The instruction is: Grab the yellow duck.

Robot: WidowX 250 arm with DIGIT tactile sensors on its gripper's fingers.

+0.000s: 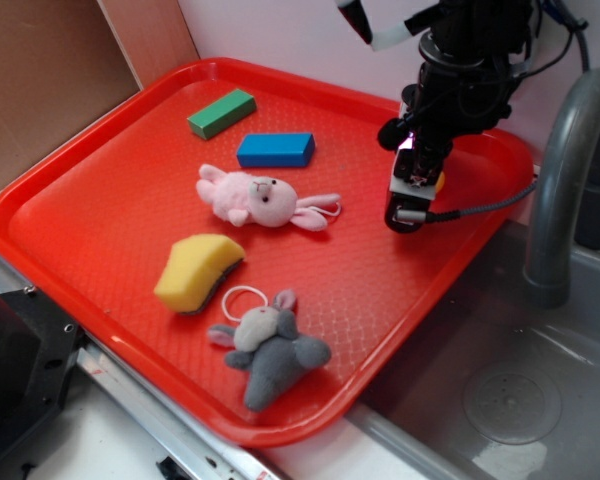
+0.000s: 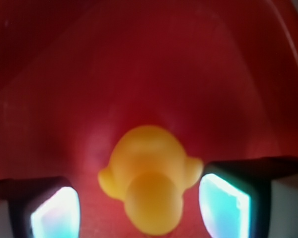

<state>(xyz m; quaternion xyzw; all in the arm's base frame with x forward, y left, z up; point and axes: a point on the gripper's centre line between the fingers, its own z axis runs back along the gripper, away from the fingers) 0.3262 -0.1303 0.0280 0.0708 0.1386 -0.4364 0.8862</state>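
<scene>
Lying nearest on the textured red plastic tray: grey plush mouse, then yellow sponge wedge, pink plush bunny, blue block, green block. Hovering at the far right: black hand, open, straddling the tiny glossy yellow rubber duck, fingers just beside it.

We see the red tray holding a pink bunny at its middle. The end effector stands near the tray's far right rim, a sliver of the yellow duck behind it.
</scene>
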